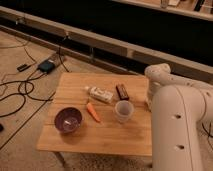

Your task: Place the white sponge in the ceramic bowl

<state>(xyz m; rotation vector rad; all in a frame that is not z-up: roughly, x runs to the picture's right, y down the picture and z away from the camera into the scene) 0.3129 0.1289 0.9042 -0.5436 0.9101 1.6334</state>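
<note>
- Wooden low table (100, 137) carries everything. The gripper (149, 101) of the single white arm hangs at its 3 o'clock edge, and I cannot tell whether it is apart, together or clamped on something.
- The small flat off-white white sponge cannot be picked out from the arm (probably hidden at or under the gripper), so its long axis is unreadable.
- The round dark purple ceramic bowl (60, 116) lies toward 8 o'clock from the gripper, well apart.
- The translucent white cup (123, 111) and orange carrot (93, 112) stand almost on that line, so the carry likely needs height.
</note>
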